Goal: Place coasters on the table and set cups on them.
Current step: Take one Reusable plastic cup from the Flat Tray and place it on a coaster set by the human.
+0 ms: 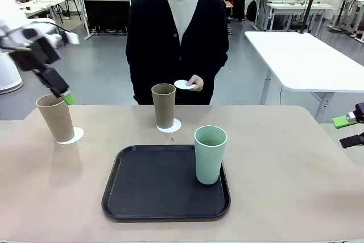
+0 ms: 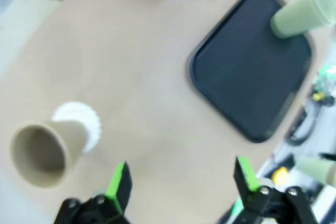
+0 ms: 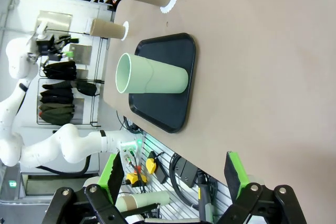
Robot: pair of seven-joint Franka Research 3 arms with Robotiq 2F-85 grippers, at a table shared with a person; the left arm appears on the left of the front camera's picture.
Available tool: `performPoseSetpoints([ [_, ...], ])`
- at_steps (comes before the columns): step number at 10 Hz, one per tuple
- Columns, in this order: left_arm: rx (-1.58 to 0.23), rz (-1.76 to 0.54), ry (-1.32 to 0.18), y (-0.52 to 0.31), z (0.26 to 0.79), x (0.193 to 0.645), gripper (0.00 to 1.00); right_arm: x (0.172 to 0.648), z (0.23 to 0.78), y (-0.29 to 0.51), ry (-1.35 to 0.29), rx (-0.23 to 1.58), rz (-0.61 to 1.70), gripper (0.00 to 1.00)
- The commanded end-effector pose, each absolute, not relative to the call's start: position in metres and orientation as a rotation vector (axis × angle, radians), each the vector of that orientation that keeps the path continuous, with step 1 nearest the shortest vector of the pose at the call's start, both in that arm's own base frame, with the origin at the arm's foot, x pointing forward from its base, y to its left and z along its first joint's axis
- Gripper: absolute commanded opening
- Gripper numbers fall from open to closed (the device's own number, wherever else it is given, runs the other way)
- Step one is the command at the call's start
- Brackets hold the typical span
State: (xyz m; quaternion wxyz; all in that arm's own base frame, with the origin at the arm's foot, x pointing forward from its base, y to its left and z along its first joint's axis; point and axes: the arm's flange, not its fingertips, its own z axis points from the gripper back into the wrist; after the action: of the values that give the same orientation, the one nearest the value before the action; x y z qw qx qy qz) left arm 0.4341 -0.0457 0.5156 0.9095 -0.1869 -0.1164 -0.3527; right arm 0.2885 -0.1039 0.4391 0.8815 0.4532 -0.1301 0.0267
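Observation:
A tan cup [image 1: 56, 118] stands on a lacy white coaster [image 1: 73, 136] at the table's [image 1: 284, 186] left. A second tan cup [image 1: 164, 105] stands on a coaster [image 1: 169, 126] at the middle back. The mint green cup [image 1: 210, 154] stands upright in the black tray [image 1: 142, 186], at its right side. The person's hand holds a third coaster [image 1: 183, 84] above the far edge. My left gripper [image 1: 61, 92] hangs open above and in front of the left cup [image 2: 44, 148], empty [image 2: 182, 178]. My right gripper [image 1: 346, 131] is open and empty at the right edge, pointing at the mint cup [image 3: 152, 80].
The tray [image 2: 247, 77] lies near the table's front middle. A person in a black cardigan stands at the far side. A white table [image 1: 307, 55] stands behind on the right. Bare tabletop lies right of the tray.

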Motion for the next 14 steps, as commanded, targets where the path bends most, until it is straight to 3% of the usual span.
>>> performPoseSetpoints([
  [1, -0.523, -0.577, -0.327, -0.002, 0.527, 0.397, 1.00, 0.289, 0.439, -0.104, -0.275, 0.955, 0.057, 1.00],
  [4, -0.914, -0.433, -0.315, 0.086, 0.490, 0.424, 1.00, 0.289, 0.439, -0.104, -0.275, 0.955, 0.057, 1.00],
  [8, -1.261, -0.405, -0.304, 0.170, 0.438, 0.431, 1.00, 0.289, 0.439, -0.104, -0.275, 0.955, 0.057, 1.00],
  [14, -1.329, -0.376, -0.305, 0.217, 0.418, 0.412, 1.00, 0.289, 0.439, -0.104, -0.275, 0.955, 0.057, 1.00],
])
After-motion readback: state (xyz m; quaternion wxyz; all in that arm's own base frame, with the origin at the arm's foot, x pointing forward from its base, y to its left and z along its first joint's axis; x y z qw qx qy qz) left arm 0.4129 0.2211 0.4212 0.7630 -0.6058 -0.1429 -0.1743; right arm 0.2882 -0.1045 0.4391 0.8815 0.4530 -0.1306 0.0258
